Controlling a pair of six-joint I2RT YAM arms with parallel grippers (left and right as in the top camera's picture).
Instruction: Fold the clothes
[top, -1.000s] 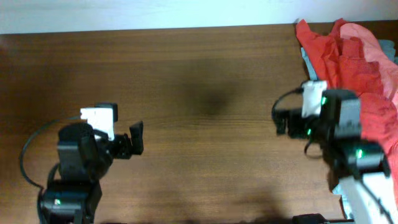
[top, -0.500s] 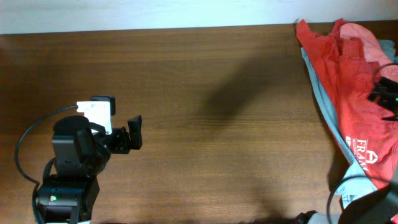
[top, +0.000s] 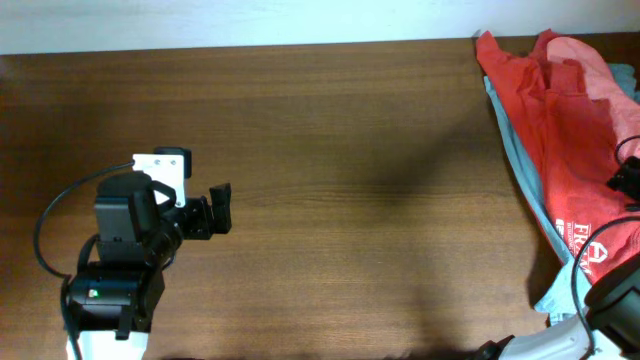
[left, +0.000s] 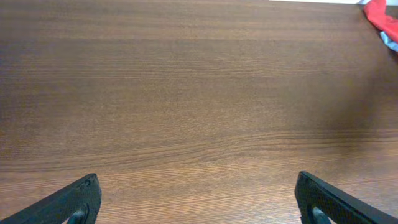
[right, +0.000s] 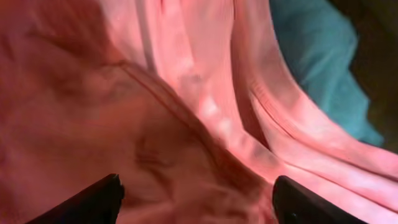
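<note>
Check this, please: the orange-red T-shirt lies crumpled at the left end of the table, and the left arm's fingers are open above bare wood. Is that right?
One detail is wrong: the orange-red T-shirt lies crumpled at the right end of the table, as the overhead view shows. The left arm's fingers are indeed open above bare wood.

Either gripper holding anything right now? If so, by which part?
Nothing held. Left gripper open over the table; right gripper open over the orange-red T-shirt, not clamping it.

Dark brown wood-grain table (top: 340, 230), pale wall strip (top: 230, 22) behind
</note>
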